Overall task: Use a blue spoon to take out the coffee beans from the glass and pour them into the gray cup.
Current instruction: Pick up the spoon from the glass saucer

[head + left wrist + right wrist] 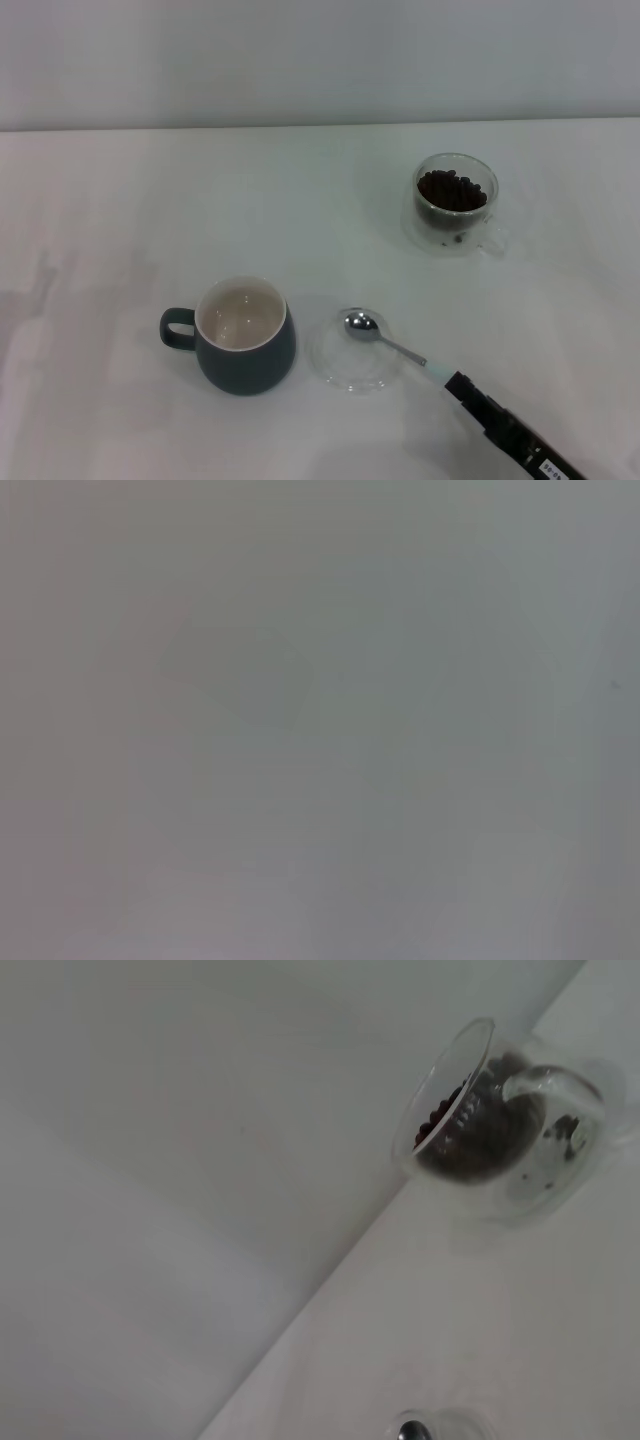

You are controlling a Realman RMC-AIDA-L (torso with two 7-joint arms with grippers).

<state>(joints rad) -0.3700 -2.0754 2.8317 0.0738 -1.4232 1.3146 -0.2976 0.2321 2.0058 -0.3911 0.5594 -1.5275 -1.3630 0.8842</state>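
From the head view, the gray cup (243, 335) stands on the white table (120, 220) with its loop handle toward the robot's left and its cream inside bare. Just beside the cup, on its right, lies a flat clear saucer (356, 352), and the blue spoon (385, 340) rests with its shiny bowl on that saucer and its pale handle running away from the cup. The right gripper (462, 385) comes in from the lower right corner and its dark tip meets the end of the spoon's handle; whether it is clenched on the handle or only touching it cannot be told. Well apart from the cup, farther back and to the right, stands the glass (456, 204), upright, with the coffee beans (451, 190) heaped dark inside. The right wrist view shows that glass (500, 1120) from nearer, its small clear handle facing the camera and the beans (470, 1130) seen through the wall, plus the spoon's bowl (411, 1430) at the picture's edge; it shows no cup. The left wrist view shows only blank gray, and the left gripper appears in no view.
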